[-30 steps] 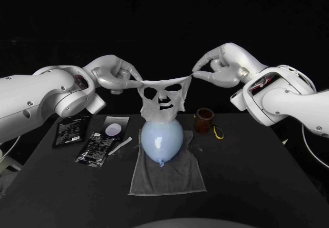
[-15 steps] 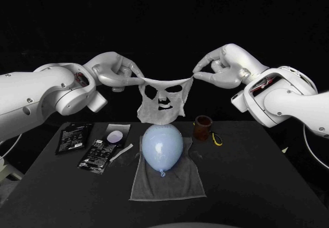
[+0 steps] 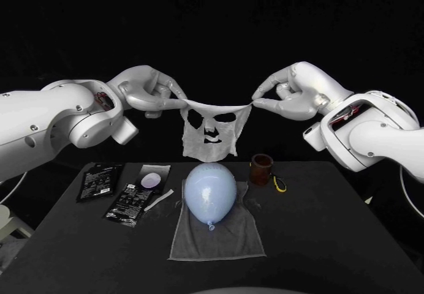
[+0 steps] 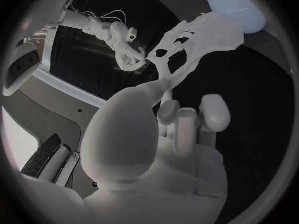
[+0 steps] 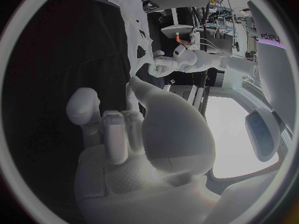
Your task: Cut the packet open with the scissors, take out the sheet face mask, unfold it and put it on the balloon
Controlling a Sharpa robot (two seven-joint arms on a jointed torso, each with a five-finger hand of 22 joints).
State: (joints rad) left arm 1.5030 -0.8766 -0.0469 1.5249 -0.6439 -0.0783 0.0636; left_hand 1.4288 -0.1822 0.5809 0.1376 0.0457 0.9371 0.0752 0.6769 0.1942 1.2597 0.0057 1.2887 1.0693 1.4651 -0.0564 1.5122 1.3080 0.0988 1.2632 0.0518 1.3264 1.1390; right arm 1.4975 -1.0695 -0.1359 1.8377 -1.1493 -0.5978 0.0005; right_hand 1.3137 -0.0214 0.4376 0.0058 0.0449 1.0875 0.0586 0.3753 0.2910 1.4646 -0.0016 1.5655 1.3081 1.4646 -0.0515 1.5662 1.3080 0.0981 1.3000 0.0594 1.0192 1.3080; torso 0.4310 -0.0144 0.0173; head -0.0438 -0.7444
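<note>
overhead, limp white sheet mask (image 3: 210, 131) stretched between both hands, above oval balloon (image 3: 210, 190)

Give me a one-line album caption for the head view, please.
Left hand and right hand hold the unfolded sheet face mask by its top corners above the balloon.

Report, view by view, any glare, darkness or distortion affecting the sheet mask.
Head view: black backdrop, no glare, the pale sheet mask stands out plainly. Left wrist view: fisheye bends straight edges, yet the mask reads clearly beyond the left hand. Right wrist view: a bright patch glares beside the right hand; the mask is a narrow pale strip.
</note>
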